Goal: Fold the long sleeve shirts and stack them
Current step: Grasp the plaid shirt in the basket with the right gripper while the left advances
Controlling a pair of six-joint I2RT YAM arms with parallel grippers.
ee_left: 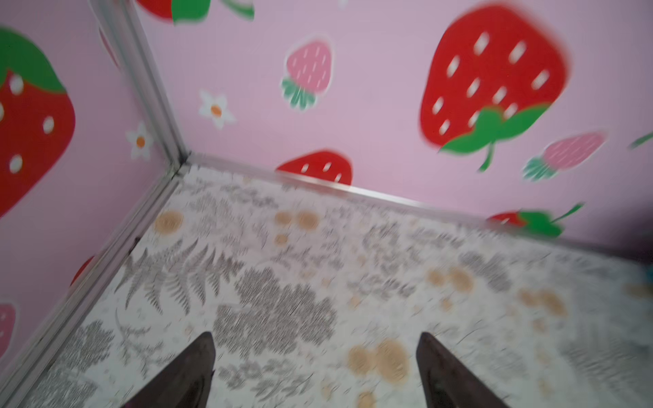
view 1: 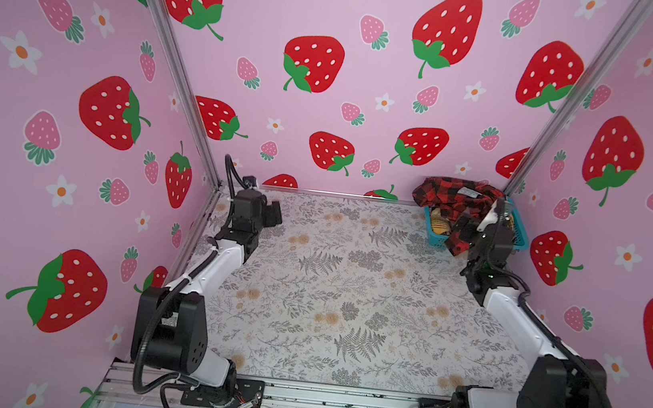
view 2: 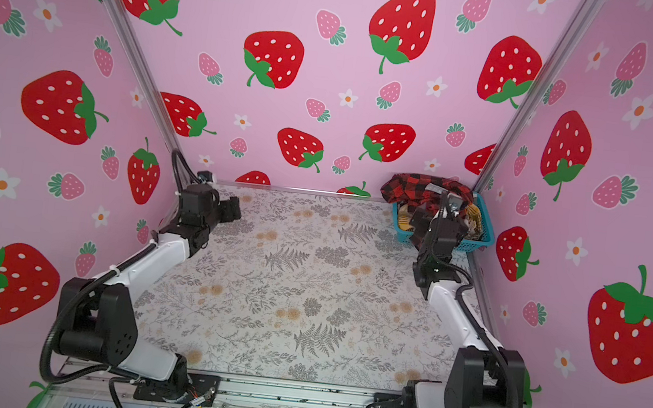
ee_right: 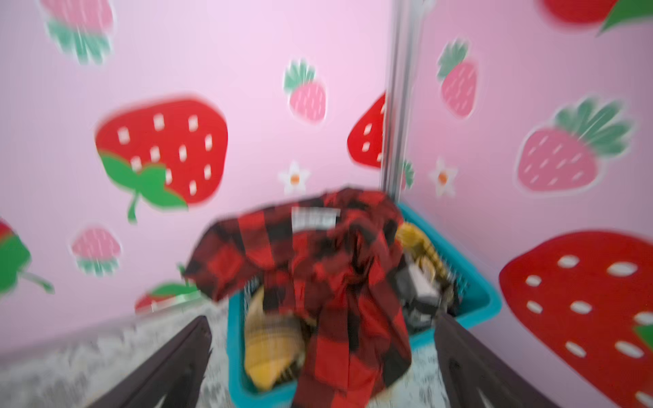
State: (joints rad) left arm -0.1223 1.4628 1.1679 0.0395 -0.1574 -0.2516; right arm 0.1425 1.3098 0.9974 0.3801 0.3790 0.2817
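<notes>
Left gripper [ee_left: 315, 335], right gripper [ee_right: 322, 318]: jaws wide apart, empty; shirt [ee_right: 335, 268] over rim of basket [ee_right: 475, 298] at 1 o'clock.

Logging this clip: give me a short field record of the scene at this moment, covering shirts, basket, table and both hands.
shirt: red-and-black plaid shirt, crumpled, spilling over the basket's near rim
basket: teal basket, far right corner of the table
also in basket: yellow plaid garment
table: floral table, no shirt laid on it
left: left hand open, holding nothing, near the far left corner
right: right hand open, facing the basket, shirt not gripped
progress: no fold or stack made yet
</notes>
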